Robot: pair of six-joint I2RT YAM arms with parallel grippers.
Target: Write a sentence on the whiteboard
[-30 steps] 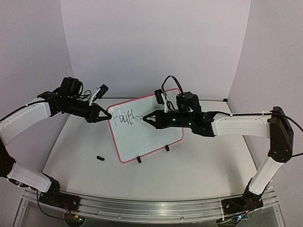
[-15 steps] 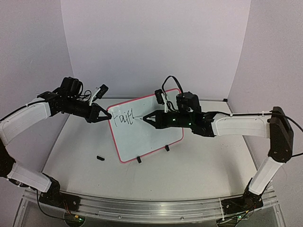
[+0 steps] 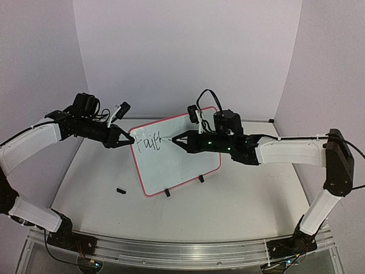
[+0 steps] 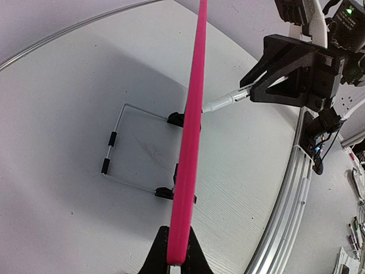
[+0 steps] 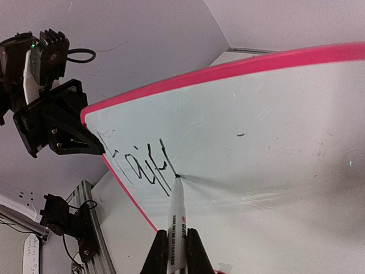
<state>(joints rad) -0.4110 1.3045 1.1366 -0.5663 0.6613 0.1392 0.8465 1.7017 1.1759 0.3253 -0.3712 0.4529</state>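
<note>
Left gripper (image 3: 126,138) pinches the board (image 3: 177,165) at its 10 o'clock edge. Right gripper (image 3: 175,140) clamps a marker (image 5: 177,222), tip touching at 3 o'clock of the scrawl (image 3: 147,142).

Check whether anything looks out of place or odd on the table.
One small black piece lies loose on the table, left of the whiteboard; it may be a pen cap. Otherwise nothing stands out.

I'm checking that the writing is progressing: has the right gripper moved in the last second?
Yes. The right gripper, shut on the marker, has shifted slightly upward in the overhead view, toward the top edge of the whiteboard.
</note>
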